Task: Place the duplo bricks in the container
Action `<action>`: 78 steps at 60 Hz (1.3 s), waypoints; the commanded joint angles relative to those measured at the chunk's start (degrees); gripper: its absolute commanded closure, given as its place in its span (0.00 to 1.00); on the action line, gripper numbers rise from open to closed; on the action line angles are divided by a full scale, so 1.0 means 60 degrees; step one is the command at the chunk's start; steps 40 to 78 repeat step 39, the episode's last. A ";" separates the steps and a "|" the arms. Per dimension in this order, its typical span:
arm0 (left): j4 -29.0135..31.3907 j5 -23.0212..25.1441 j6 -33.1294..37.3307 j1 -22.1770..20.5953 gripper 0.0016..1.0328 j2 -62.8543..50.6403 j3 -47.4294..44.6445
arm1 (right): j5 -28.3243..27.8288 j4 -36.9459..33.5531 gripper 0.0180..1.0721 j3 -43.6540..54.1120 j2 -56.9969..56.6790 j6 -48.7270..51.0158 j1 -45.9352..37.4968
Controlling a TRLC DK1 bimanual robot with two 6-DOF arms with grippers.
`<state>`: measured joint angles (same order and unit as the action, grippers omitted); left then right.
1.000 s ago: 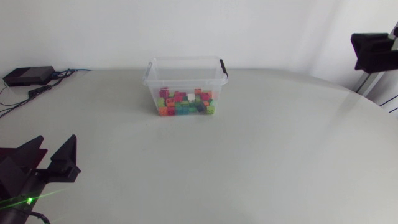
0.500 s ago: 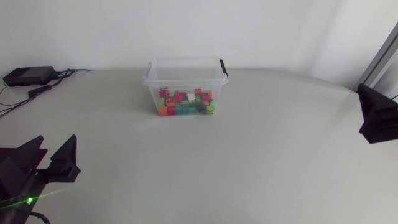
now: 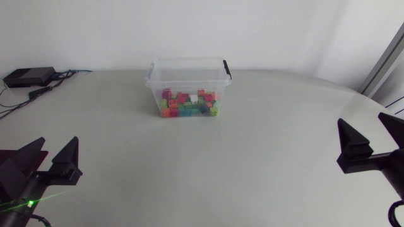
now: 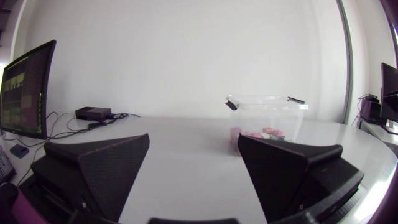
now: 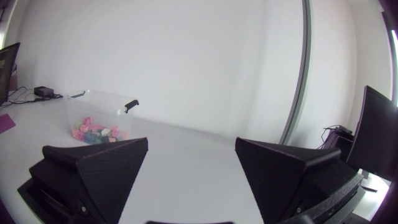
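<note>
The bricks (image 3: 188,104) are seen inside the container (image 3: 154,79), near the table's far edge; none is seen loose. The left claw (image 3: 58,141), at the near left corner, and the right claw (image 3: 363,125), at the right edge, are spread and empty. The container could be knocked by a needless reach.

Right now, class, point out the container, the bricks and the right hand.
container (image 3: 189,70): head view, its clear back wall.
bricks (image 3: 188,104): head view, middle of the pile.
right hand (image 5: 191,142): right wrist view, midway between its fingertips.
</note>
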<state>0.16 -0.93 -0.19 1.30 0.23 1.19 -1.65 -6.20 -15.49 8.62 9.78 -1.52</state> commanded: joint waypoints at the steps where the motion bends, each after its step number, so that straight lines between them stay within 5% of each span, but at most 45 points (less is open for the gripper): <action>1: -0.0002 0.0054 0.0000 -0.0079 0.04 0.0025 -0.0192 | 0.0099 0.0273 0.04 0.0552 -0.0275 -0.0474 0.0090; 26: -0.0027 0.0154 0.0031 -0.0216 0.04 -0.0038 -0.0198 | 0.0274 0.1028 0.04 0.2569 -0.1430 -0.1623 0.0252; 78: -0.0027 0.0155 0.0031 -0.0217 0.04 -0.0038 -0.0199 | 0.0275 0.1033 0.04 0.2581 -0.1437 -0.1630 0.0253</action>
